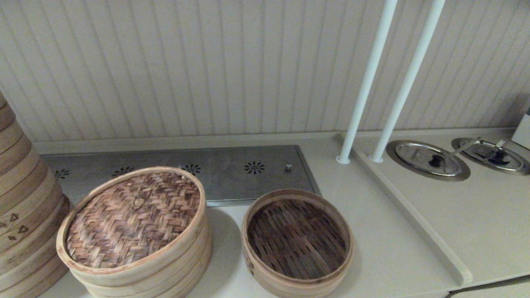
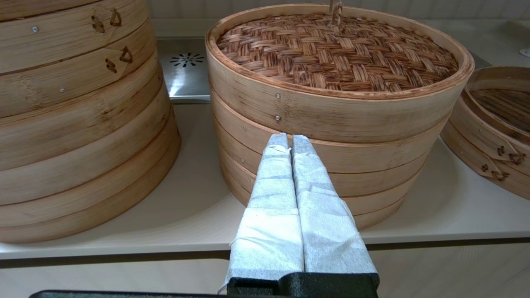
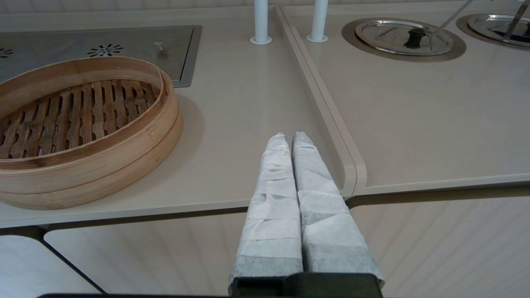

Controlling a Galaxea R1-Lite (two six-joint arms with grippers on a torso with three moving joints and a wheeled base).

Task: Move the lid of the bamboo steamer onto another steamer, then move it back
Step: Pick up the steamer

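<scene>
Round herringbone-woven bamboo lid [image 1: 133, 219] sits on taller ringed steamer [image 2: 323, 165], low slatted basket [image 1: 297, 240] beside; left gripper [image 2: 290, 142], right gripper [image 3: 290, 140] pinched closed, empty; shallow rim risks slipping, tilting.

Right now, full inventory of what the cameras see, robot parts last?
bamboo steamer lid: 1, reddish-brown woven top, pale rim, seated on the several-ring steamer.
several-ring steamer: 1, pale bamboo, counter front, left of centre.
low steamer basket: 1, pale wall, dark slatted floor, uncovered, right of the lidded steamer.
tall steamer stack: 1, pale bamboo with triangle marks, far left.
steel vent panel: 1, grey, set into the counter behind the steamers.
white poles: 2, rising from the counter, right of centre.
round steel lids: 2, silver with dark knobs, recessed far right.
counter: 1, beige.
left gripper: 1, white-wrapped fingers shut, before the lidded steamer's side, holding nothing.
right gripper: 1, white-wrapped fingers shut, at the counter's front edge, right of the low basket.
</scene>
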